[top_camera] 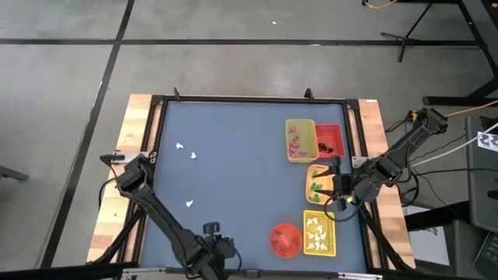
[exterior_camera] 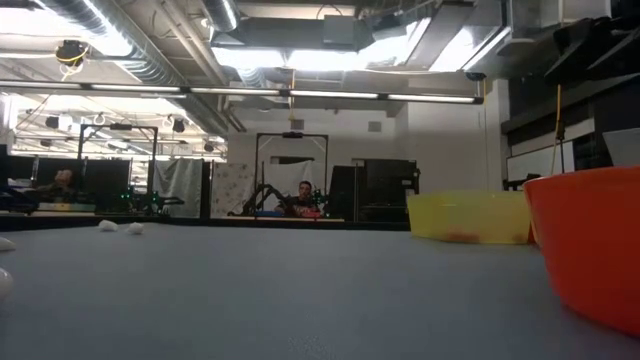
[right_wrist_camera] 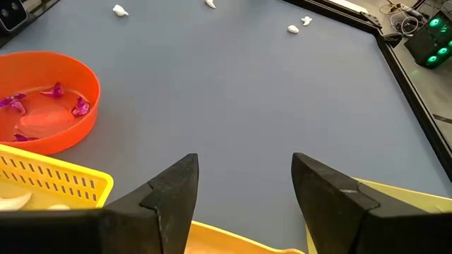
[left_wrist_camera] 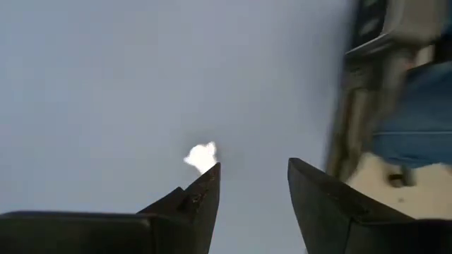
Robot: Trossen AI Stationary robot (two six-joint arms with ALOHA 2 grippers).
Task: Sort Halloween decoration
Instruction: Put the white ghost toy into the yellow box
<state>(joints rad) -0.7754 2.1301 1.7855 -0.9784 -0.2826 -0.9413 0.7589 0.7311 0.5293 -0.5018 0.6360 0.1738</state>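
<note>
Right gripper [right_wrist_camera: 244, 194], jaws open, hovers over yellow trays [top_camera: 319, 183] at right of frame. Left gripper [left_wrist_camera: 251, 201], jaws open and empty, sits beside one white ghost piece [left_wrist_camera: 201, 156].

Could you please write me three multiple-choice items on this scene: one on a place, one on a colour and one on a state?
1. The bowl stands next to the tray of: A dark bits, B white ghosts, C green bits.
2. The pieces in the bowl are: A purple, B white, C green.
3. The right hand is: A shut on a ghost, B open and empty, C shut and empty.
Key: 1 B, the high view shows them side by side; 2 A, the right wrist view shows purple; 3 B, its fingers stand apart with nothing between.
</note>
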